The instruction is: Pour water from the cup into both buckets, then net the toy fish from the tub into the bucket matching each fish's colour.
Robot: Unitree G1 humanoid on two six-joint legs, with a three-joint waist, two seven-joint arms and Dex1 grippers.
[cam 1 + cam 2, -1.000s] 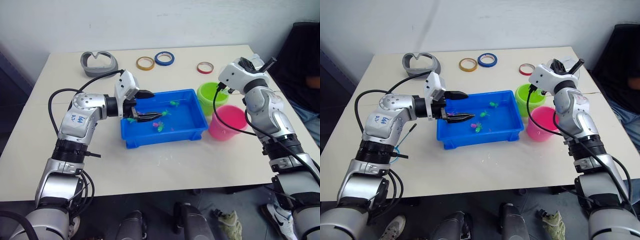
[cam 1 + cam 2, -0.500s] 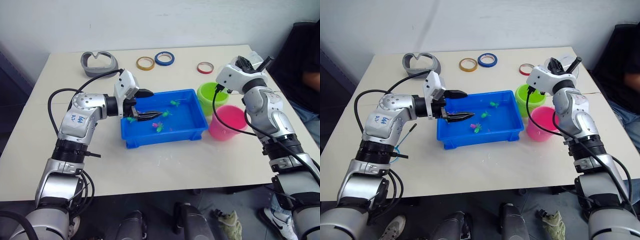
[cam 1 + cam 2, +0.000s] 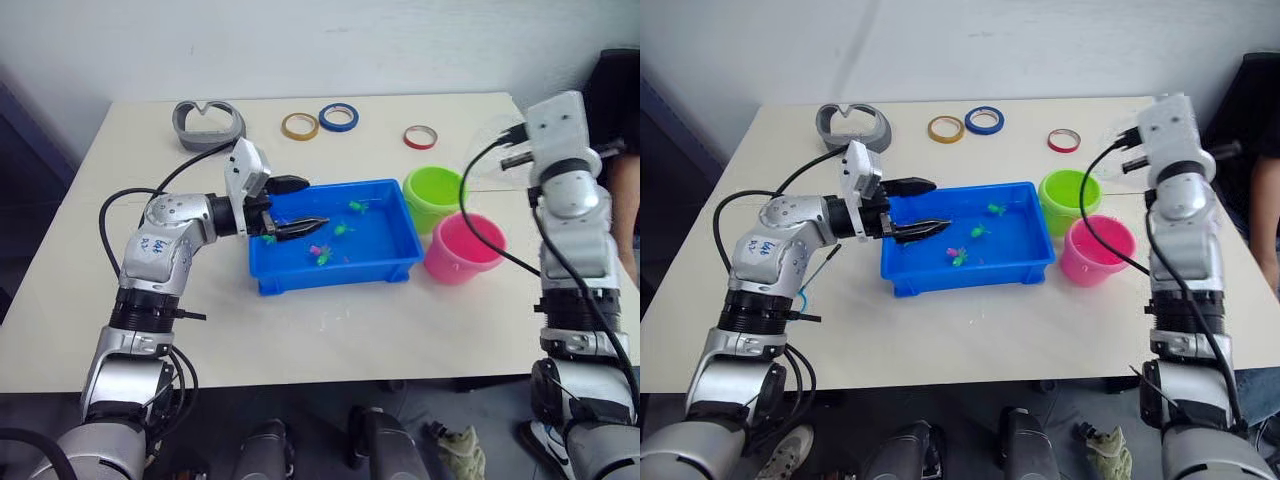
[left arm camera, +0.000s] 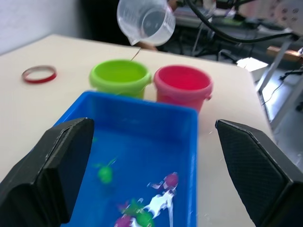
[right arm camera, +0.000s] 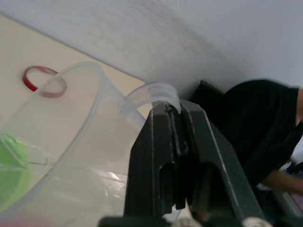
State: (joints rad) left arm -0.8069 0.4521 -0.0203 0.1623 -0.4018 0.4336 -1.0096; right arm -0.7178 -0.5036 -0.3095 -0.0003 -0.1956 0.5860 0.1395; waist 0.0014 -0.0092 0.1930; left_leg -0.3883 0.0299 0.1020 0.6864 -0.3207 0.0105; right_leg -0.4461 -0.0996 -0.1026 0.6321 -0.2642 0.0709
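My left gripper [image 3: 300, 205] hangs open over the left end of the blue tub [image 3: 335, 272], nothing between its fingers. Several tiny toy fish lie in the tub, among them a green one [image 3: 357, 206] and a pink one [image 3: 318, 249]. The lime green bucket [image 3: 438, 195] and the pink bucket [image 3: 463, 246] stand side by side just right of the tub. My right gripper [image 5: 176, 116] is shut on the handle of the clear cup [image 4: 146, 21]. The cup is held tilted in the air above and behind the green bucket.
At the table's back lie an orange tape ring [image 3: 294, 126], a blue one [image 3: 339, 117], a red one [image 3: 420, 137] and a grey curved holder [image 3: 208, 123]. A thin black stick [image 3: 826, 262] pokes out beside my left forearm. A person in dark clothing [image 3: 625, 110] sits at the right.
My right arm has lifted and turned outward, carrying the cup higher behind the green bucket. The left gripper stays open over the tub. The head view has shifted slightly.
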